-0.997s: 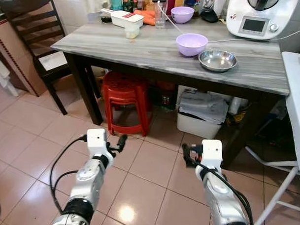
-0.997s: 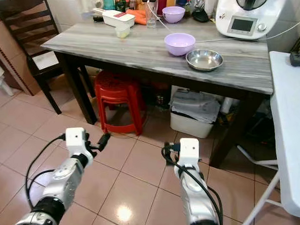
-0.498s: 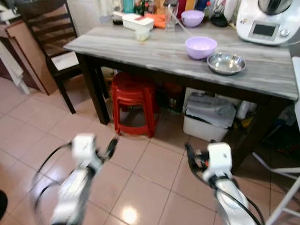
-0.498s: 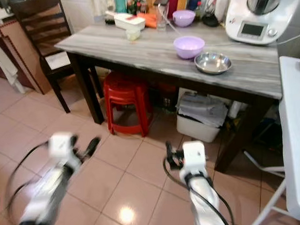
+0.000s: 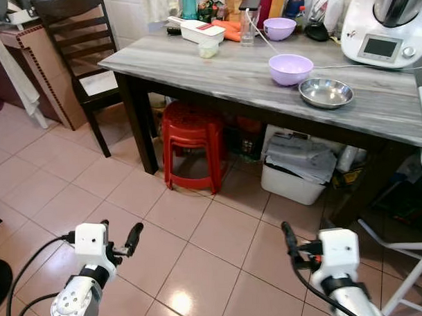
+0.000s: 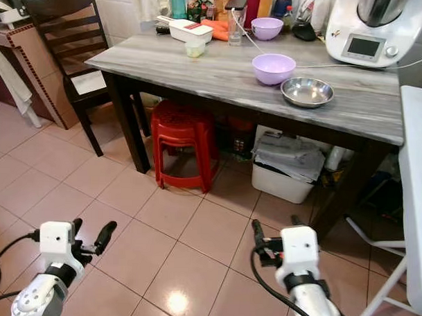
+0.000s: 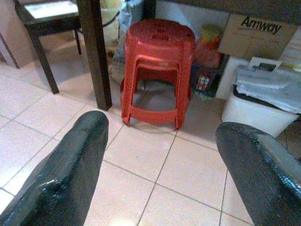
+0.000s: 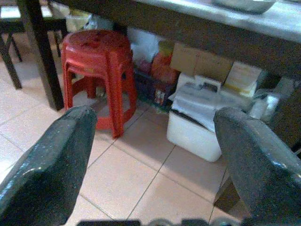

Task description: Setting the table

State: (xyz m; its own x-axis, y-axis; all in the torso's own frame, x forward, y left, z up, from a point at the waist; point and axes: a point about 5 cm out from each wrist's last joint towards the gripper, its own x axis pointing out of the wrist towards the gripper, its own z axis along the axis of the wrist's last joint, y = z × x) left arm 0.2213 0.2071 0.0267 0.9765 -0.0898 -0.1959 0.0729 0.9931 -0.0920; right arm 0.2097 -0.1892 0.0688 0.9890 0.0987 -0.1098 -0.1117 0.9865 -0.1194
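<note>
Since the earlier frame your view has backed off; both arms sit farther apart. Left pincer (image 5: 119, 239) wide, empty; right pincer (image 8: 150, 155) wide, empty. Steel bowl (image 5: 325, 93) beside purple bowl (image 5: 290, 68), bench (image 5: 200, 67) right end; approach step; next, walk closer.
</note>
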